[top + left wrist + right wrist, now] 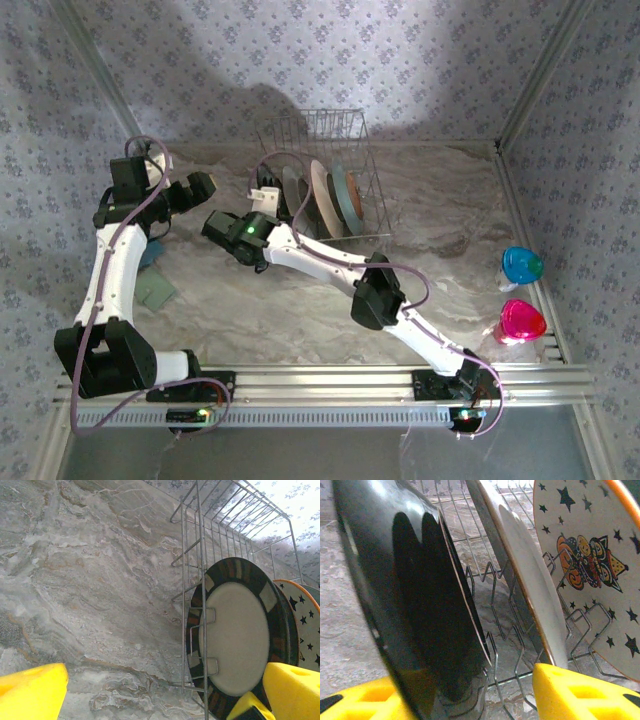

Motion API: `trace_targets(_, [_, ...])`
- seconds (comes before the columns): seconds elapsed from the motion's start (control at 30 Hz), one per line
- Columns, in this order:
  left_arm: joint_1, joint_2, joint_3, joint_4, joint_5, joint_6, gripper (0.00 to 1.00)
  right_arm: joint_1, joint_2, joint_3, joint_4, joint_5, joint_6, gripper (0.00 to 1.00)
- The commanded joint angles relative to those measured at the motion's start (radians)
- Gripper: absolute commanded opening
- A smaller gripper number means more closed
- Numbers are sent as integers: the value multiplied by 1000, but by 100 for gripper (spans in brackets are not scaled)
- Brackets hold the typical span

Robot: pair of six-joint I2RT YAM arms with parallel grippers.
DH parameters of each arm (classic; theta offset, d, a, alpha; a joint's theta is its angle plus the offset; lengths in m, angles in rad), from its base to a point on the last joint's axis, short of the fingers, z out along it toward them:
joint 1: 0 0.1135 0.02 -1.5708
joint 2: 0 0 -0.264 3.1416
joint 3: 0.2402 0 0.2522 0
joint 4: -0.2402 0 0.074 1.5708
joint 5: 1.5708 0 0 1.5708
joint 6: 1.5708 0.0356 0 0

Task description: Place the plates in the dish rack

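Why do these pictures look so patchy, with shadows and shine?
Top view: a broad soft shadow on the back wall behind the dish rack. Left wrist view: upper right corner washed out. Right wrist view: the near dark plate reflects glare and shapes.

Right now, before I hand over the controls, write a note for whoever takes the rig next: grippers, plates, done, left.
Left gripper: open, empty, beside the silvery wire dish rack.
Right gripper: jaws parted astride the round dark-brown striped plate, one finger clear of it.
Plates: that one, a pale plate seen edge-on, the orange-cream star plate and the pale teal plate all stand in the rack.
Done: all four look loaded.
Left: back the right gripper off without nudging the striped plate.
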Motion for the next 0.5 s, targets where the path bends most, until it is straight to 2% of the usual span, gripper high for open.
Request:
trace_targets(0.0, [6, 1, -2, 7, 13, -3, 99, 10, -98, -12, -22, 26, 30, 58])
trace_targets(0.47, [7, 1, -5, 6, 8, -1, 99, 33, -195, -43, 23, -16, 16, 60])
